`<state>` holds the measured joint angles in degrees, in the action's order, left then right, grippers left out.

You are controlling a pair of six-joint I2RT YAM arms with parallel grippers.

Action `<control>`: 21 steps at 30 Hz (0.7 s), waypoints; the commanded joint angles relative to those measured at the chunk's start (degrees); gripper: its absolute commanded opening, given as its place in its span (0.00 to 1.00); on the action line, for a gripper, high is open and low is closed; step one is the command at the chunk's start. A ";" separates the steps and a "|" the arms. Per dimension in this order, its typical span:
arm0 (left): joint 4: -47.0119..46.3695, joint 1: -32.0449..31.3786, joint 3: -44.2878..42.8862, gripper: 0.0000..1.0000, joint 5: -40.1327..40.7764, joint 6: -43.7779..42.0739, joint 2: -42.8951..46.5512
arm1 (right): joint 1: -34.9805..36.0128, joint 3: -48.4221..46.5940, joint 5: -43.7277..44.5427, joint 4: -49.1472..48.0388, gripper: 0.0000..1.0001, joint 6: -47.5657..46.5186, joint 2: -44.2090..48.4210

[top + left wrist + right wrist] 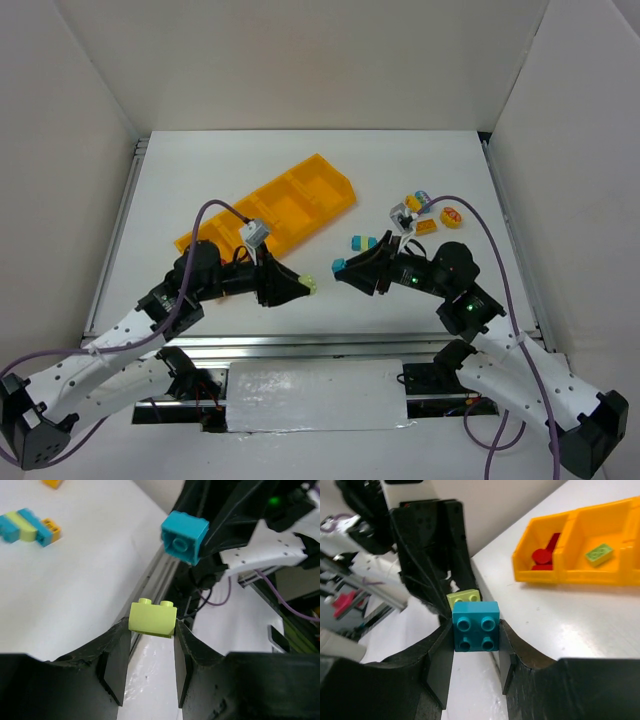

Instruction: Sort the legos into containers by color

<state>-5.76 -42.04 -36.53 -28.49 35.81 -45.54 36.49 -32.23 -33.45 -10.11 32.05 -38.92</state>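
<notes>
**Top view:** the left end effector (310, 285) gripped a small yellow-green two-stud plastic brick (313, 285). Just beside it, the right end effector (340, 267) gripped a teal-blue square plastic brick (339, 266). The long orange-yellow plastic tray (268, 193) lay on the table (420, 170) beyond the left end effector.

**Left wrist view:** the teal-blue brick hung ahead of the fingertips, apart.

**Right wrist view:** red pieces (545, 555) and a second yellow-green brick (599, 554) lay in adjoining compartments, ahead and to the right.

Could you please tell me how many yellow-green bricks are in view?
3 yellow-green bricks: one gripped in the left hand, one in a tray compartment, one joined between teal bricks on the table. Others may be hidden in the tray.
</notes>
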 commanded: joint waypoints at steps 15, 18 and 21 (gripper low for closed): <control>32.57 19.54 -23.91 0.09 50.18 4.96 -27.39 | -1.51 -0.64 13.33 9.67 0.00 -1.64 0.16; 33.35 19.80 -29.27 0.17 51.86 4.62 -34.42 | -1.51 -0.56 12.80 9.67 0.00 -1.82 -0.28; 33.44 20.77 -32.45 0.38 51.26 4.53 -41.01 | -1.60 -0.64 12.45 10.97 0.00 -2.35 -1.07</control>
<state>27.40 -22.11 -65.25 20.58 39.46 -83.31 35.20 -32.23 -20.53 0.16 31.03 -39.40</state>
